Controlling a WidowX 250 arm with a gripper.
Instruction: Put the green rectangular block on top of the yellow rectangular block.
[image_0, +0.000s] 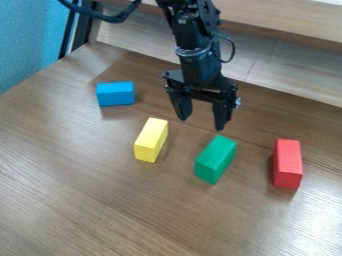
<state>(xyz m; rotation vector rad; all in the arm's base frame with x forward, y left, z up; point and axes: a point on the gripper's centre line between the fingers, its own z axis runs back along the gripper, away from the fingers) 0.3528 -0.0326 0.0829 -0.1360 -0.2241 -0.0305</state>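
- Black two-finger gripper (201, 124): fingers spread wide.
- Green rectangular block (215, 158): on the brown wood-grain table (87, 215), between yellow rectangular block (151, 140) and red rectangular block (288, 163).
- Align fingers across its narrow width — then descend straight, closing gently.

Place: lab or office from here, can't tell which
Tabletop (80, 200): brown wood grain
Far left: blue, partition-like panel (27, 45)
Far side: black robot arm (197, 62)
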